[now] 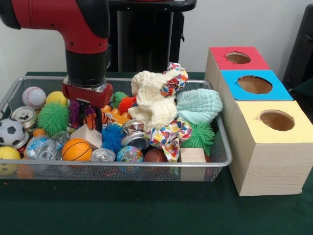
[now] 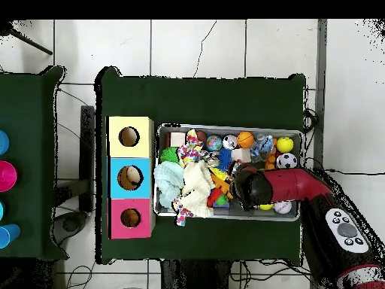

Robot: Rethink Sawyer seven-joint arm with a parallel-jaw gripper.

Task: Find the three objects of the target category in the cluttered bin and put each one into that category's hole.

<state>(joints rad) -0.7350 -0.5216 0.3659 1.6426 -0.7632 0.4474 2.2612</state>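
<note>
Our end effector (image 1: pixel 87 113) dips into the bin (image 1: pixel 215 161) to search the clutter; whether it pinches anything we cannot tell.

A dark green cloth is covering the table (image 1: pixel 146 205), and a white wall (image 1: pixel 234 24) is standing behind it. Seen from overhead, a floor of pale square tiles (image 2: pixel 203 49) with dark grout lines is showing around the table. A second green-covered table (image 2: pixel 26 162) is standing beside it, separated by a narrow gap.
</note>
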